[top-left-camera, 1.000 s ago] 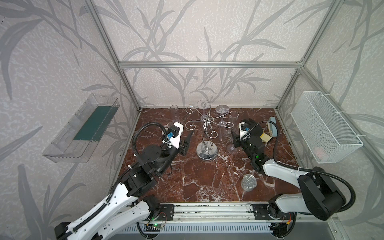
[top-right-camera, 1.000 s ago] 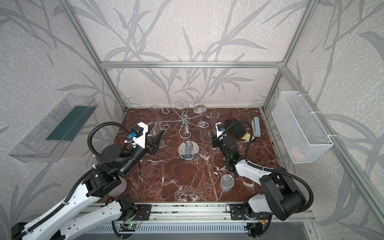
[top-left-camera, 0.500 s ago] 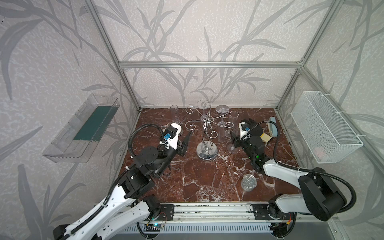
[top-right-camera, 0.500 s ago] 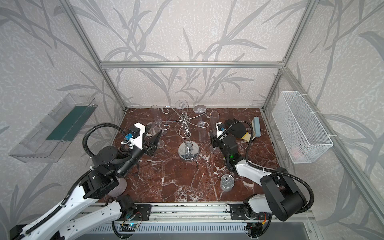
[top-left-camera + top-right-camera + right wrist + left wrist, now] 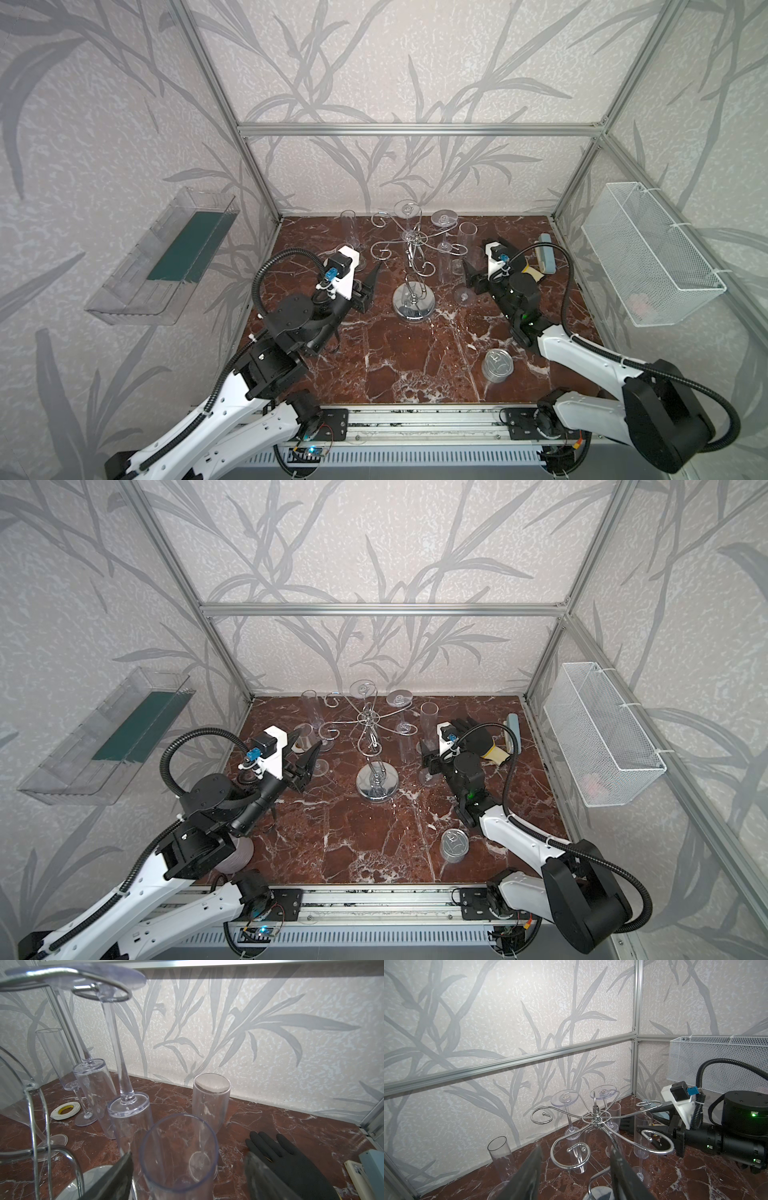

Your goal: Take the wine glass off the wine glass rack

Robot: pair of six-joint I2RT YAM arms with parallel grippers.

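The chrome wine glass rack [image 5: 413,305] [image 5: 377,786] stands mid-table in both top views. Two clear wine glasses hang upside down from its far arms, the nearer one [image 5: 124,1076] by its foot in a curl. An upright wine glass [image 5: 178,1157] [image 5: 641,1132] stands on the table between the fingers [image 5: 120,1174] of my right gripper [image 5: 187,1169] [image 5: 469,276]. That gripper is open, with a gap on each side of the bowl. My left gripper [image 5: 575,1159] [image 5: 374,276] is open and empty, left of the rack, facing a spiral curl [image 5: 571,1153].
More upright glasses stand at the back left [image 5: 348,232] and back right [image 5: 212,1101]. A steel tin can [image 5: 496,365] sits front right. A black glove [image 5: 286,1159] and a tape roll [image 5: 65,1110] lie on the marble. A wire basket [image 5: 648,253] hangs on the right wall.
My right gripper's jaws have spread apart, letting go of the upright glass. The left arm has shifted slightly, its jaws unchanged.
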